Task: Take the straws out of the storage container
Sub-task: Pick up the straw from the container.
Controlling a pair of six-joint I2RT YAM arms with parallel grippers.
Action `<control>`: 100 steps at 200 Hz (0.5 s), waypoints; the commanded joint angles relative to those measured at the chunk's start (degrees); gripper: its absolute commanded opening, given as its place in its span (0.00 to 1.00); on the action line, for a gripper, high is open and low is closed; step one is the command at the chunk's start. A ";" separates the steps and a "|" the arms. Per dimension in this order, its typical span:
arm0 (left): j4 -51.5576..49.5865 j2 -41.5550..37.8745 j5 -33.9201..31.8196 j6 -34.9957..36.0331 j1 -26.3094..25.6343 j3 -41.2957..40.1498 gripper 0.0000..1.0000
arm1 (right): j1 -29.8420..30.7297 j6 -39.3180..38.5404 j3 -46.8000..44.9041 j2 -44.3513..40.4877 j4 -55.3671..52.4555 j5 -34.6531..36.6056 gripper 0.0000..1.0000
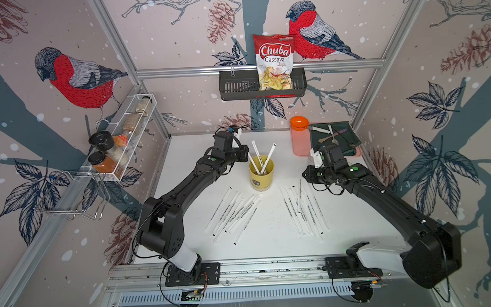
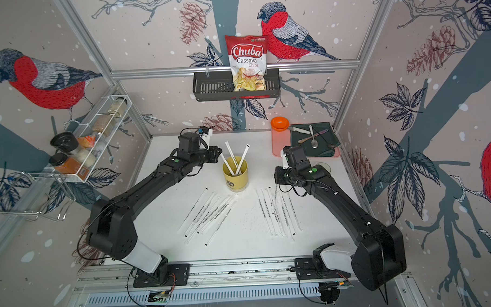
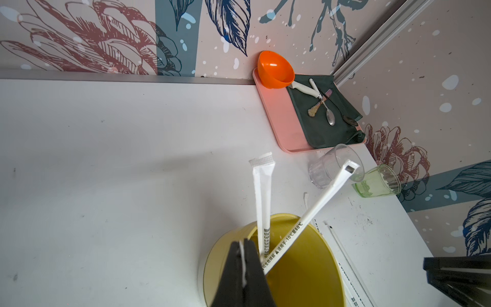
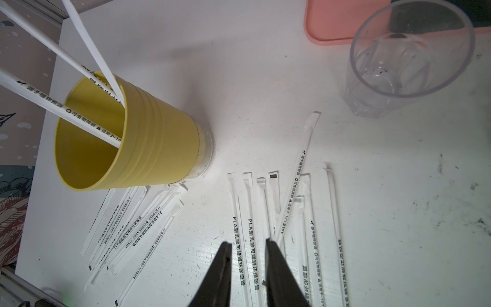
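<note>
The pale yellow storage container (image 1: 261,173) stands upright mid-table, with three wrapped straws (image 1: 269,156) sticking out of it. My left gripper (image 3: 241,242) is at the container's rim, shut on one of these straws (image 1: 252,161); a thin white strip of wrapper shows between its fingers. In the left wrist view the two other straws (image 3: 263,196) lean free in the container (image 3: 300,265). More straws lie flat in two fans, one front left (image 1: 232,213) and one front right (image 1: 302,211). My right gripper (image 4: 247,242) hangs open over the right fan, holding nothing.
A clear glass (image 4: 409,58) and a green glass (image 3: 380,180) stand by the right wall. Behind them is a pink tray (image 1: 300,146) with an orange bowl (image 1: 299,122) and cutlery on a green cloth (image 1: 336,137). A spice rack (image 1: 120,141) hangs on the left wall.
</note>
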 commanded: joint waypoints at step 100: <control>-28.74 -25.77 -21.61 12.82 -0.86 13.46 0.01 | -0.02 -0.76 -2.21 -4.97 3.21 -1.93 0.27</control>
